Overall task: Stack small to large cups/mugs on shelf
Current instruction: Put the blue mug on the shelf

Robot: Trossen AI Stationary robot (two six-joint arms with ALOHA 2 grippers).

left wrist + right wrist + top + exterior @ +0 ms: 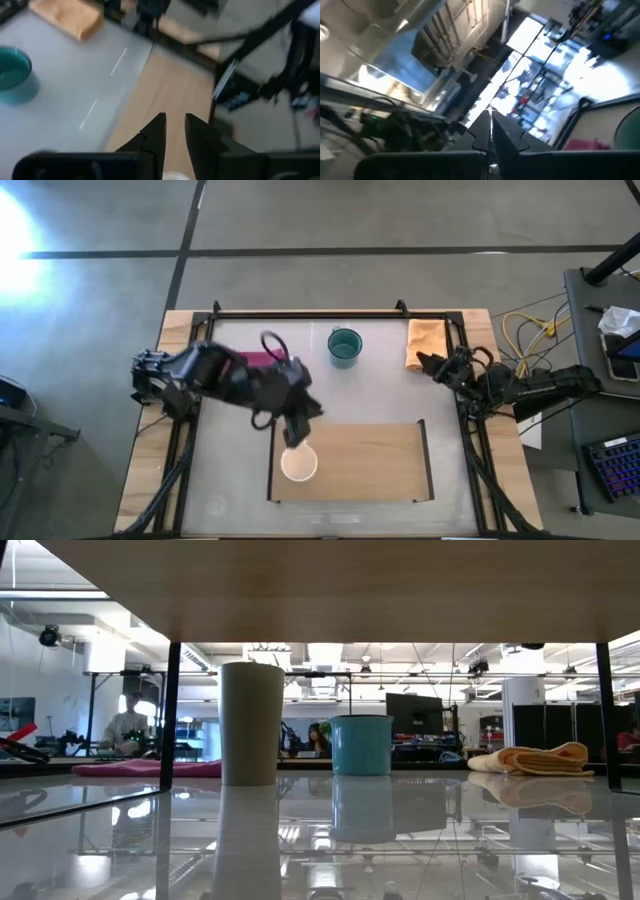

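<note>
High view: left gripper, fingers slightly parted, above cream-white cylindrical mug on flat light-wood shelf board, left end. Teal-green round mug behind shelf. Right gripper, fingers together, by folded orange cloth, right-rear of shelf.

Cream-white mug: upright, mouth up, on the shelf's near-left part. Teal-green mug: upright, open, on the white tabletop beyond the shelf. Shelf: flat light-wood board, thin black rails on short sides.
</note>
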